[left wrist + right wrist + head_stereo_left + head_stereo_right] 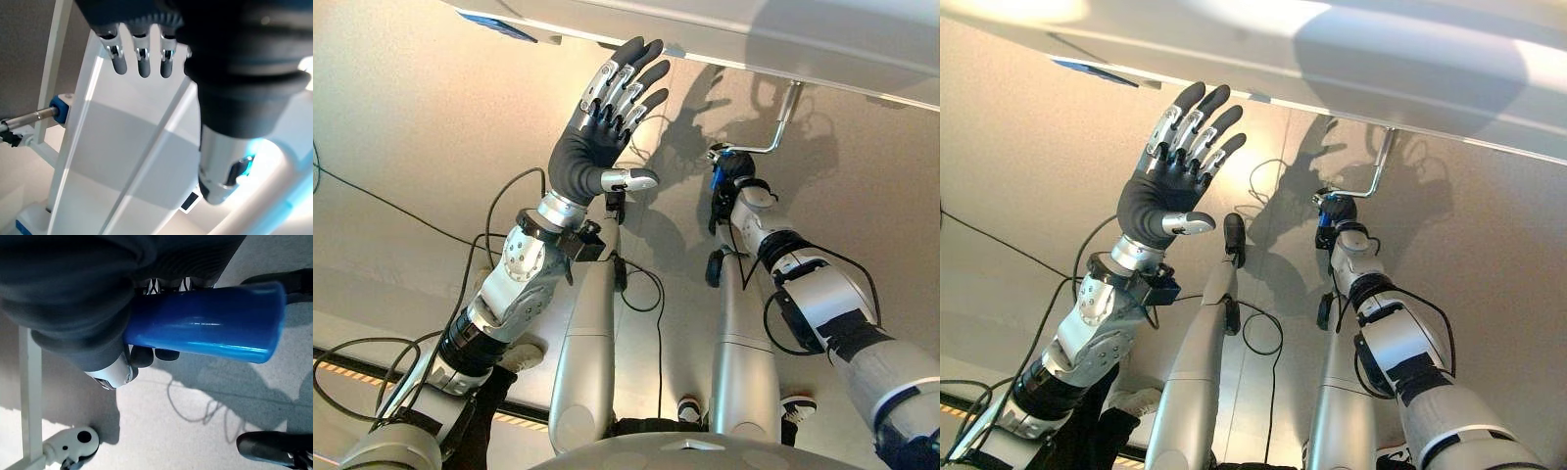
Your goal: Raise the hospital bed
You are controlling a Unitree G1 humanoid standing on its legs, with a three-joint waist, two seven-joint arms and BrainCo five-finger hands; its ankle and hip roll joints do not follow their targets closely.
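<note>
My right hand (pixel 729 186) is wrapped around the blue grip (pixel 205 323) of the bed's crank handle (pixel 781 122), fingers curled under it and thumb closing from the other side, so I'm grasping it firmly. The grip sits right in my palm, and from it the bent metal rod of the crank runs up and away from my knuckles to the underside of the hospital bed (pixel 783 34), which is just in front of my hands. My left hand (pixel 607 117) is released, fingers straight and spread, held up flat just beside the bed's white frame edge, well apart from the crank and holding nothing; in its wrist view the fingertips (pixel 142 63) point at the pale bed panel (pixel 122 147), though I can't tell if they touch it. My judgement on handling: the crank is rigid steel, it won't flex, and the blue sleeve looks smooth and hard, likely free to spin on the rod, so it could slip if my curl loosens. I expect steady resistance through each turn, since the bed itself is heavy and only the screw gearing lifts it. The blue sleeve is the right place to hold, mid-length, not the bare rod. Count: one crank, one blue grip, one bed, two hands, one of them working.
</note>
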